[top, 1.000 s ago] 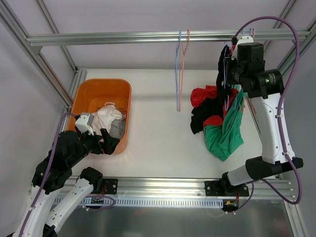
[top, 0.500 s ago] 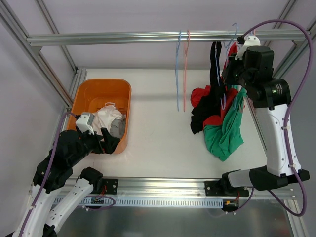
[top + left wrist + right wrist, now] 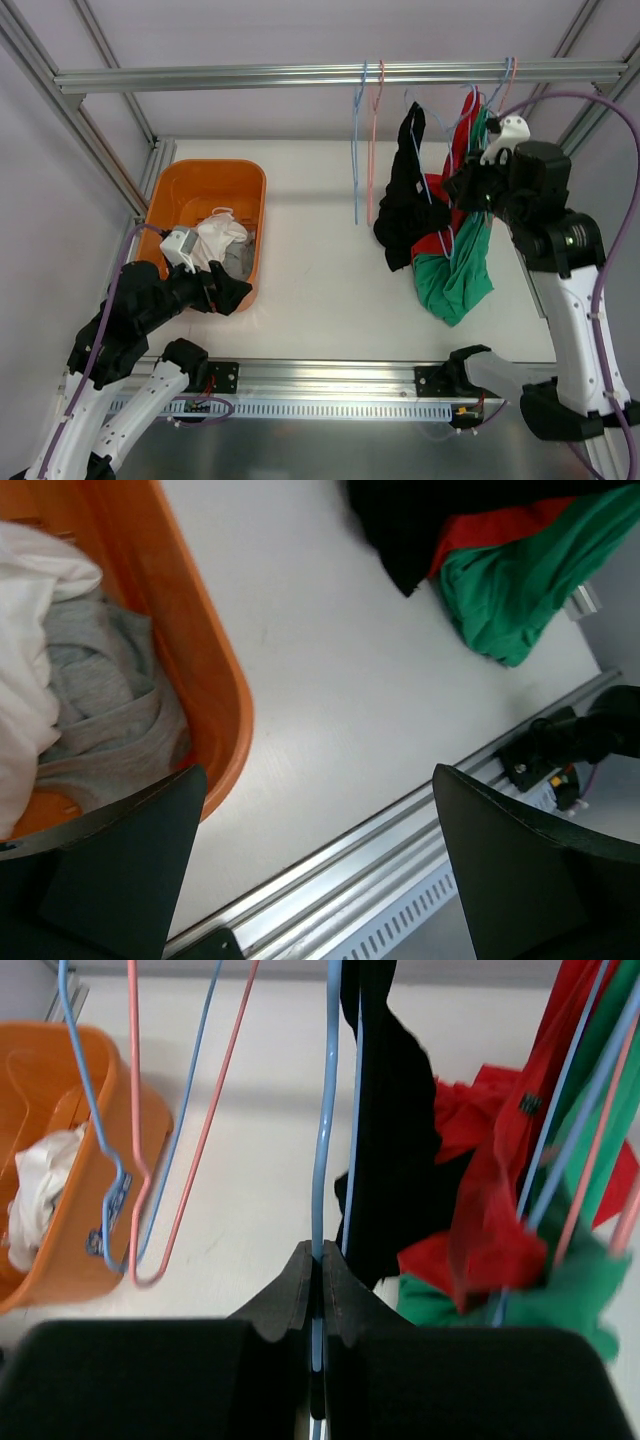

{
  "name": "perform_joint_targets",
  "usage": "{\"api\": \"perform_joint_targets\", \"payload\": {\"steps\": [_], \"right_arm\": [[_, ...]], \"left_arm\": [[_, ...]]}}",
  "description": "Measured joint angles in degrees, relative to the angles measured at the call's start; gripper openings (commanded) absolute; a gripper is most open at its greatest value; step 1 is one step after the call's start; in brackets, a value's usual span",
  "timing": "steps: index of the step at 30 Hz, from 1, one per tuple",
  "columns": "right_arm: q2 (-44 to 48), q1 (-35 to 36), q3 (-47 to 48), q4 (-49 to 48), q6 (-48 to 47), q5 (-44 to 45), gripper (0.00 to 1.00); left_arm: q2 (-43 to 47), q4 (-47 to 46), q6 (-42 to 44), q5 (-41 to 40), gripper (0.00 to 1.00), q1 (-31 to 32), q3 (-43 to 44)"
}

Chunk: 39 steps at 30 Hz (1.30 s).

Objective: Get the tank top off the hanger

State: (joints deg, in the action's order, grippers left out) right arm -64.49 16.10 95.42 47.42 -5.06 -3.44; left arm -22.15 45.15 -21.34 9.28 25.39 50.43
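The black tank top hangs on a thin blue hanger out in front of the rail, over the table's right half. My right gripper is shut on that hanger's wire; in the right wrist view the pads pinch the blue hanger, with the black tank top draped just to its right. My left gripper hovers at the near corner of the orange basket, jaws wide apart with nothing between them.
Two bare hangers, blue and pink, hang from the aluminium rail. More hangers with red and green garments hang at the right, above a red and green clothes pile. White and grey clothes lie in the basket.
My right gripper closed on the blue hanger up at the rail, then moved level toward the near edge, swinging the hanger and black tank top leftward. The left arm barely shifted.
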Motion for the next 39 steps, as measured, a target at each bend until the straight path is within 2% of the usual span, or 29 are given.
{"api": "perform_joint_targets", "payload": {"steps": [6,11,14,16,19,22,26,29,34,36,37,39], "right_arm": [[18.91,0.07,-10.95,5.79,0.72,-5.16,0.00],[32.79,0.07,-11.28,17.00,-0.09,-11.63,0.00],[36.04,0.13,-7.30,25.03,-1.11,-14.78,0.00],[36.87,0.50,-4.42,27.32,-1.51,-16.65,0.00],[38.60,1.09,-2.73,28.65,-1.60,-19.54,0.00],[40.11,1.18,-2.73,30.03,-1.60,-22.47,0.00],[40.41,1.40,-2.73,30.99,-1.57,-25.81,0.00],[40.33,1.46,-1.97,31.52,-1.57,-27.74,0.00],[40.28,1.53,0.46,31.76,-1.57,-30.62,0.00],[40.28,1.53,0.81,31.76,-1.57,-31.12,0.00],[40.28,1.53,0.85,31.76,-1.57,-31.23,0.00],[40.26,1.55,0.85,31.76,-1.60,-31.28,0.00]], "left_arm": [[-6.34,-6.03,-0.72,9.68,0.99,0.02,5.35],[-13.09,-11.23,-1.42,13.20,0.99,3.39,12.04],[-18.56,-12.72,-0.57,10.21,0.99,13.14,18.10],[-23.78,-14.05,1.40,5.60,0.99,24.98,23.17],[-33.46,-15.89,6.49,-5.62,0.99,41.75,31.41],[-44.39,-18.58,11.39,-15.41,0.98,51.74,39.06],[-55.30,-20.00,15.30,-24.85,0.76,54.90,44.65],[-59.30,-20.15,17.44,-30.49,0.72,54.90,45.90],[-59.98,-21.22,19.17,-35.91,0.31,54.90,45.90],[-59.91,-21.81,19.58,-36.89,0.28,54.90,45.90],[-59.89,-22.16,19.65,-37.03,0.17,54.90,45.77],[-59.43,-22.91,19.56,-37.09,0.06,54.90,44.81]]}}
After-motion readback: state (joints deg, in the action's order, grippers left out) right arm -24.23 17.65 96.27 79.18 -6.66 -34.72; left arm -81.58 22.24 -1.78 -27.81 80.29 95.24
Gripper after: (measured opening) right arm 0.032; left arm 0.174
